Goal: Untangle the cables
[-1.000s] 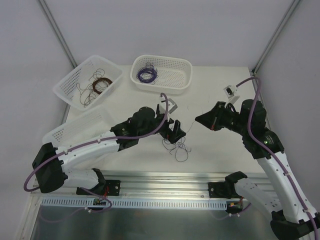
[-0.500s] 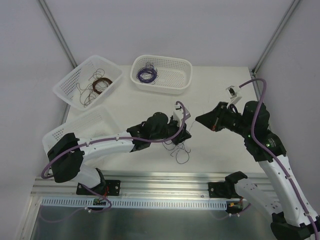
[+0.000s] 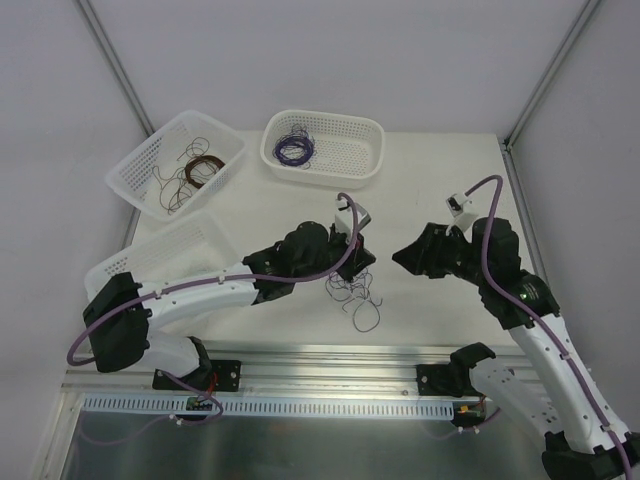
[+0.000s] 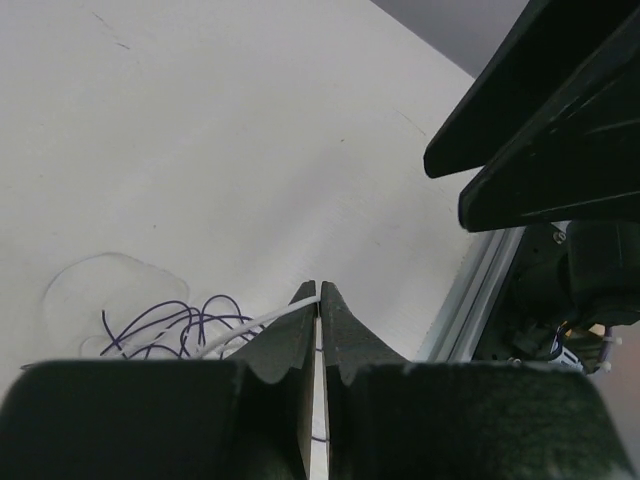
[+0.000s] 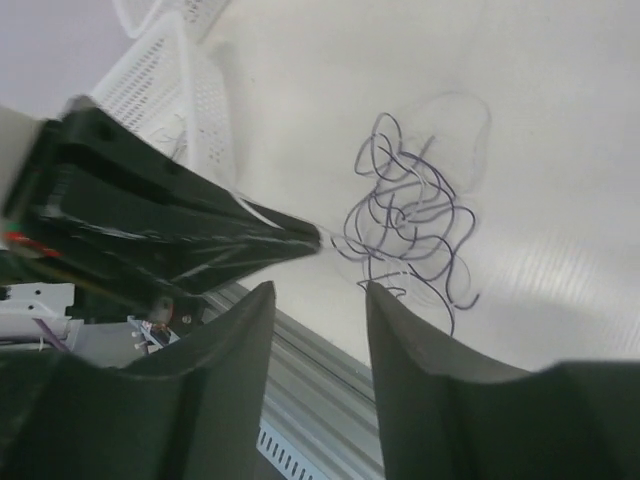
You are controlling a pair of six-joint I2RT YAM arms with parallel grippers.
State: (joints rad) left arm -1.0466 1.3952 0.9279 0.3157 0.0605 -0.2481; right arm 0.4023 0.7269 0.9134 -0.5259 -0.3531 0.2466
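The cables (image 3: 354, 297) lie as a loose scribble of purple and whitish wire on the white table, near the front edge. My left gripper (image 3: 362, 262) is well above the clump's upper edge. In the left wrist view it (image 4: 318, 291) is shut on a whitish cable (image 4: 250, 328), with purple loops (image 4: 165, 322) to its left. My right gripper (image 3: 397, 254) hovers just right of the clump. In the right wrist view it (image 5: 318, 290) stands open with nothing between its fingers. The tangle (image 5: 410, 215) lies beyond them, and the left gripper's tip (image 5: 300, 238) is well above it.
A white basket (image 3: 150, 150) at the back left holds brown wire loops. A second basket (image 3: 350, 150) at the back centre holds a purple coil. A third basket (image 3: 150, 255) lies beside the left arm. The aluminium rail (image 3: 330, 360) runs along the table's front.
My left gripper has moved right, high above the clump, and shut on a whitish cable. My right gripper has opened and sunk slightly toward the table.
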